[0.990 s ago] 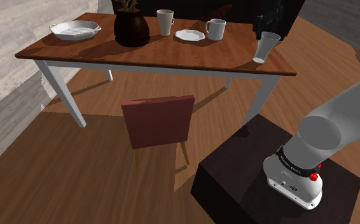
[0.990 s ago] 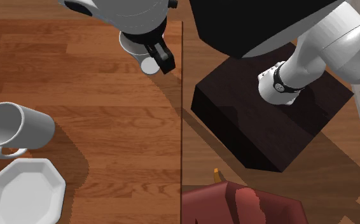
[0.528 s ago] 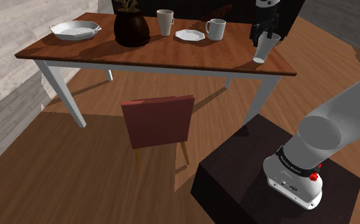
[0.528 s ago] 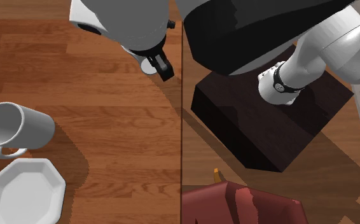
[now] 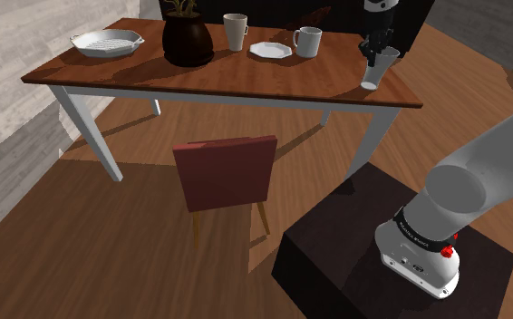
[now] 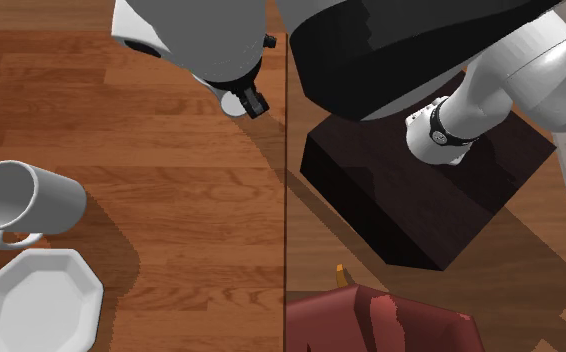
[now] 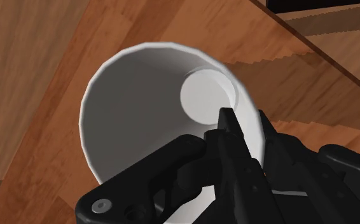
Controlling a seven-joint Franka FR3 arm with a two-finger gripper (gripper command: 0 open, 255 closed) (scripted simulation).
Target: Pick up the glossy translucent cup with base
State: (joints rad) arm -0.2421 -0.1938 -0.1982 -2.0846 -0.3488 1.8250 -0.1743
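The cup point(image 5: 376, 72) is a tall pale grey tumbler that narrows toward its base, standing near the right end of the wooden table point(image 5: 246, 86). My black gripper point(image 5: 372, 50) comes down onto its rim from above. In the wrist view one finger point(image 7: 226, 130) is inside the cup point(image 7: 147, 108) and the other is outside, but the gripper point(image 7: 245, 130) is not yet shut on the cup's wall. In the second exterior view the white hand covers most of the cup point(image 6: 231, 102), with the gripper point(image 6: 248, 100) at its edge.
Further along the table stand a white mug point(image 5: 307, 42), an octagonal plate point(image 5: 270, 50), a second cup point(image 5: 236, 31), a dark plant pot point(image 5: 188, 41) and a ribbed dish point(image 5: 107, 42). A red chair point(image 5: 226, 174) stands in front. The table edge point(image 6: 285, 200) runs close to the cup.
The gripper has come down onto the cup's rim and its fingers have drawn closer together but are not yet shut on the wall. The cup stands where it was.
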